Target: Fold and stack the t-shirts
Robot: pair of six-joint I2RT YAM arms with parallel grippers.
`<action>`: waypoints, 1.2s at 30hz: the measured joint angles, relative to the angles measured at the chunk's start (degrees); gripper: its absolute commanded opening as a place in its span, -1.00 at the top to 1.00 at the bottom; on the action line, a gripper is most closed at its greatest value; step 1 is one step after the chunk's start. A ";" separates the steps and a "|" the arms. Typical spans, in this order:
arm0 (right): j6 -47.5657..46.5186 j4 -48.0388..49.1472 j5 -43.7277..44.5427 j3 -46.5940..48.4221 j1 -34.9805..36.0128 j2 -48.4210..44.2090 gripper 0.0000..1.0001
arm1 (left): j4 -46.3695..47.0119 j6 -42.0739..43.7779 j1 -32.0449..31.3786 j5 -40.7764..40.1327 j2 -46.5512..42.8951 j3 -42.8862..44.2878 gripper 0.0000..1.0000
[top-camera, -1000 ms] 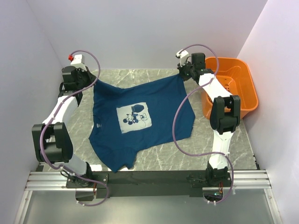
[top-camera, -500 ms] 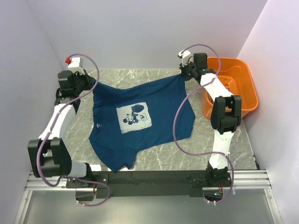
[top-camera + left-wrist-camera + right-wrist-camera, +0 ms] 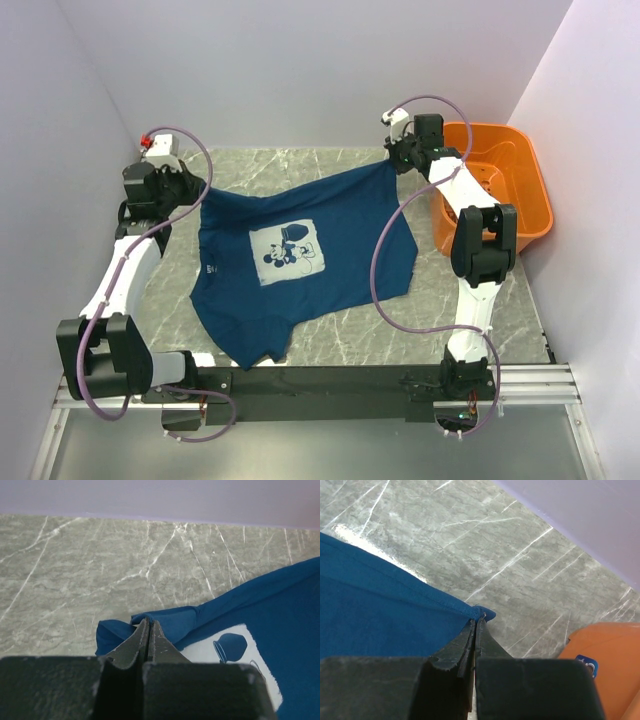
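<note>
Stretching step: both arms reach to the far side of the marble table [image 3: 480,300] with the shirt strung between them. The dark teal-blue t-shirt [image 3: 345,215] lies print-up mid-table. Its far edge is lifted and taut between the two grippers, the rest lies on the marble, and the near end reaches the table's near edge by the arm bases. Only one shirt is in view and there is no stack. The orange basket [image 3: 522,150] sits far right, just beside the right arm and apart from the shirt; can't tell what's in it.

On the left gripper [image 3: 148,626] the jaws are pressed together, pinching a bunched far-left corner, with a small fold of cloth poking past the tips. On the right gripper [image 3: 477,616] the jaws are pressed together on the far-right corner. The hem runs straight into the tips and only a nub of cloth shows beyond them. The pale grey print [image 3: 288,252] lies flat, slightly rotated.

Judgement: early in the task, flattening before a first fold. To do it well:
- Move both grippers together at matching height so the tension is even.
- Lay the far edge down without slack, and let go only once the cloth is on the marble.
- The right pinch looks shallow, so pulling wider risks a slip.
- The left corner is bunched and likely needs smoothing, or the fold line goes crooked.
- Mind the near end at the table edge.
</note>
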 measured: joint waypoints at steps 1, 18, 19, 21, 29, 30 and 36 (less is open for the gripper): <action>0.02 -0.04 0.09 0.00 0.00 0.00 1.00 | -0.13 0.00 0.00 0.11 -0.22 -0.28 0.99; 0.13 -0.04 0.70 -0.57 0.00 0.00 1.00 | -1.68 -0.33 -1.33 0.66 -5.31 -5.66 0.99; 0.13 -0.02 0.74 -0.81 0.00 0.00 1.00 | -1.68 -0.50 -1.46 0.70 -5.60 -6.10 0.99; 0.11 -0.15 0.76 -1.29 0.00 0.00 1.00 | -1.73 -0.72 -1.73 0.70 -6.05 -6.93 0.99; -0.20 -0.44 1.09 -3.63 0.00 0.00 1.00 | -2.19 -1.66 -2.54 0.70 -8.09 -9.40 0.99; -0.28 -0.46 1.16 -3.87 0.00 0.00 1.00 | -2.19 -1.77 -2.62 0.70 -8.37 -9.73 0.99; -0.33 -0.63 1.81 -5.49 -0.33 0.00 1.00 | -2.86 -2.82 -2.84 0.68 -9.60 -11.34 0.99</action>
